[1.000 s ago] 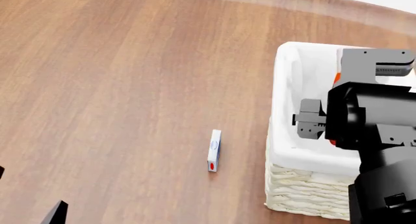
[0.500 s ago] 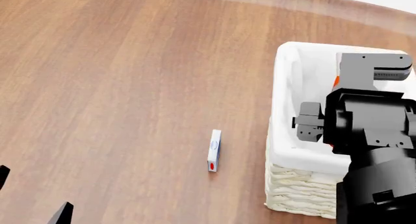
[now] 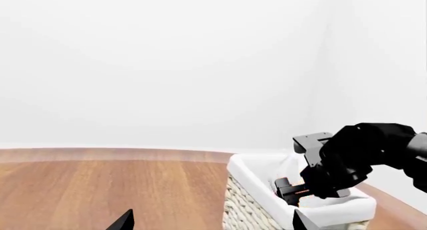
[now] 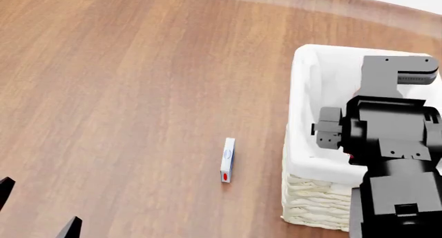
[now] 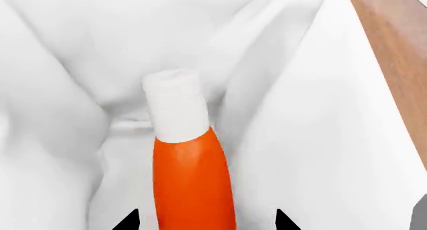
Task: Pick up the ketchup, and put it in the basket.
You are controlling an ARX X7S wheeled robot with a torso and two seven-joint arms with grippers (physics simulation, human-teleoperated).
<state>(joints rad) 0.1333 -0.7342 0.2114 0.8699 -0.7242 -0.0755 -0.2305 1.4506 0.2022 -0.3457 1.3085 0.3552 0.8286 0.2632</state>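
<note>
The ketchup is an orange-red bottle with a white cap. It lies in the basket on the white liner. My right gripper is open, with a fingertip on each side of the bottle and a gap on both sides. In the head view the right arm hangs over the basket and hides almost all of the bottle. My left gripper is open and empty, low over the table at the near left. The left wrist view shows the basket with the right arm above it.
A small white box with a red dot lies on the wooden table, just left of the basket. The table's far edge curves behind the basket. White walls stand beyond it.
My right arm has shifted slightly over the basket, and the orange strip of bottle beside the wrist no longer shows. My left fingertips have crept a little right.
</note>
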